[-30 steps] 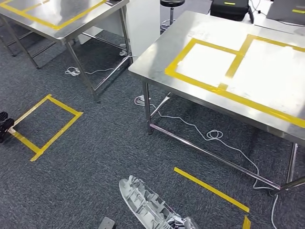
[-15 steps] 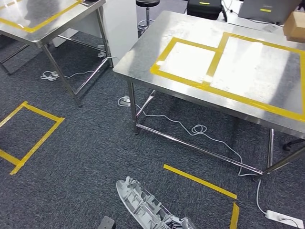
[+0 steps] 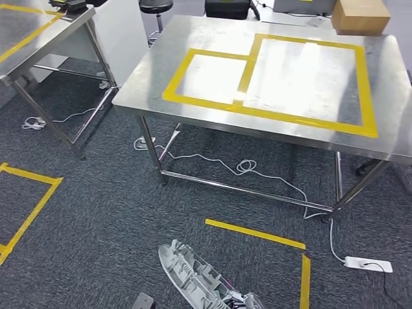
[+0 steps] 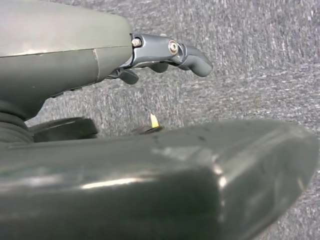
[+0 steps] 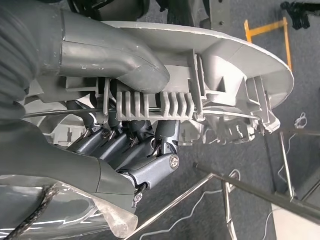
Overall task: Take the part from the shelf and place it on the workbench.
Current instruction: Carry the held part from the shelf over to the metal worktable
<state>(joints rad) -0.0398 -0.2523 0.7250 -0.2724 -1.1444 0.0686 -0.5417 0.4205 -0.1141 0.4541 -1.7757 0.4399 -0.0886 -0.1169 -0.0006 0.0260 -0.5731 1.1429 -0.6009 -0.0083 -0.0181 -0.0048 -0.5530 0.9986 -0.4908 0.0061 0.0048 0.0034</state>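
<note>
Shift: whole view is swung since earlier frames; steel workbench with yellow tape rectangles (image 3: 272,122) is now centred ahead.
Part: pale grey ribbed plastic part (image 5: 211,75) is carried low above carpet, short of the workbench.
Right hand (image 5: 124,115): fingers are clamped on the part.
Left hand (image 4: 166,52): fingers are held loosely apart, nothing gripped.

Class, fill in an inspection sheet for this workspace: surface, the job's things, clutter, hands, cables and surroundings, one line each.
Surface: steel workbench marked with yellow tape rectangles; nothing lies inside them.
Job's things: grey plastic part, ribbed on its inner side, carried low above the carpet.
Clutter: cardboard box at the workbench's far corner.
Hands: right hand grips the part; left hand holds nothing, fingers apart.
Cables: white cable trailing under the workbench; white power strip on the carpet.
Surroundings: second steel table, black stool, yellow floor tape.
</note>
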